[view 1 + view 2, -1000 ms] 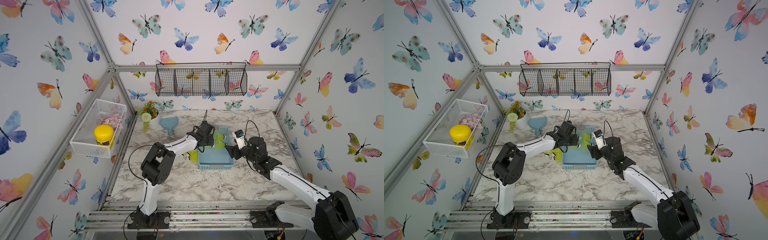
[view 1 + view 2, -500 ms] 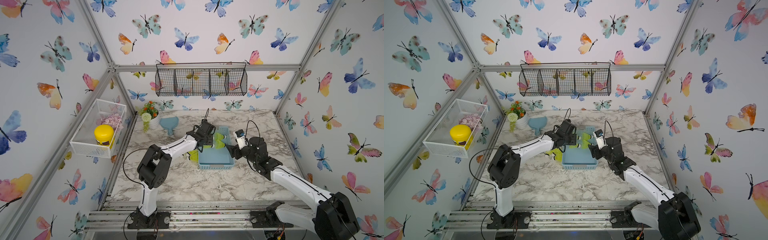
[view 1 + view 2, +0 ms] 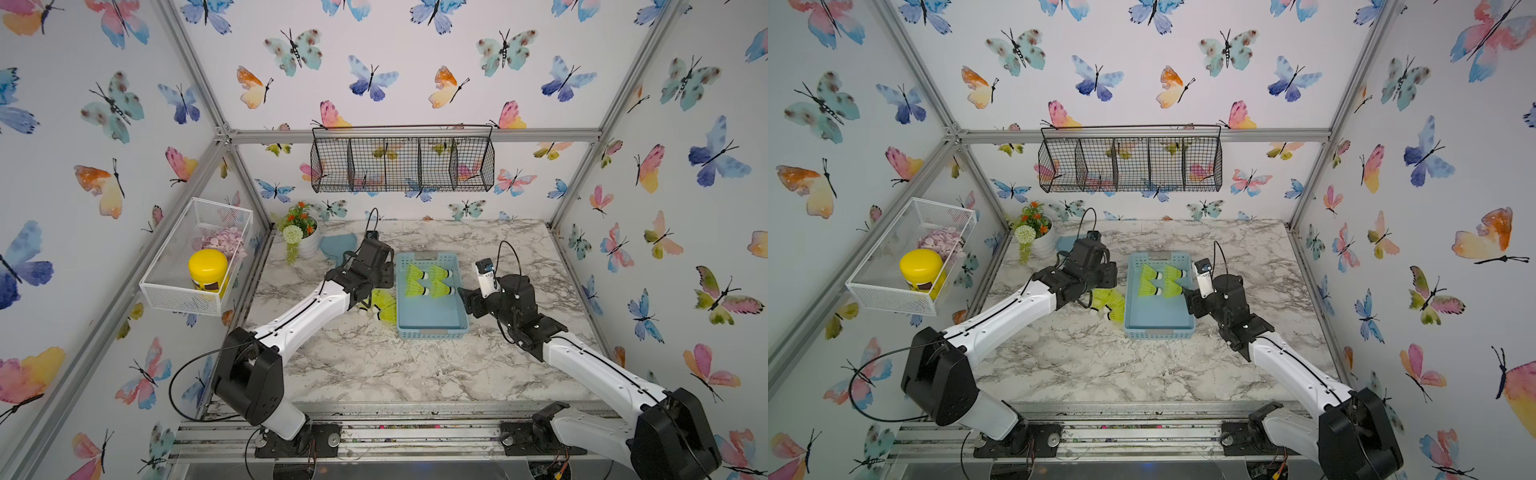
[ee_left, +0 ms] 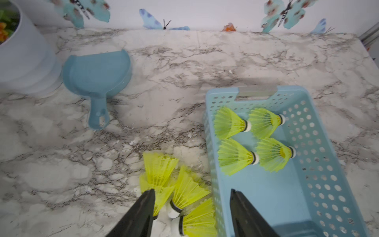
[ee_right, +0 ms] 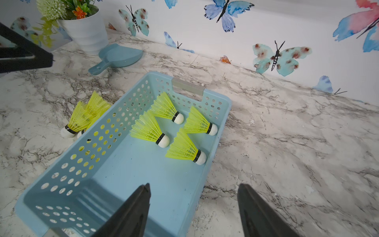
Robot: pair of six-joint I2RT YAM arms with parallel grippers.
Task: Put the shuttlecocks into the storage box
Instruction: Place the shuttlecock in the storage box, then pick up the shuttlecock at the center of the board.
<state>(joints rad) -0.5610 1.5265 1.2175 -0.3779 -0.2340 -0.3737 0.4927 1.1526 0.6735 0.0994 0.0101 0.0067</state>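
Bright, even light fills every view, with soft shadows on the table point(image 4: 164, 61). Wrist views bend at their edges, and the nearest shuttlecocks point(image 4: 159, 172) look blurred.

white walls point(image 3: 415, 83) printed with watercolour butterflies enclose the cell, braced by a silver aluminium frame point(image 3: 540, 135). a black wire basket point(image 3: 402, 164) with compartments hangs on the back wall. a white mesh basket point(image 3: 178, 297) on the side wall holds a yellow-lidded jar point(image 3: 208, 272). the bench point(image 3: 374, 365) is grey-veined marble. a white flower pot point(image 3: 311, 247) stands in its far corner, with a blue scoop point(image 3: 338, 245) just beside it. the light is soft and even.
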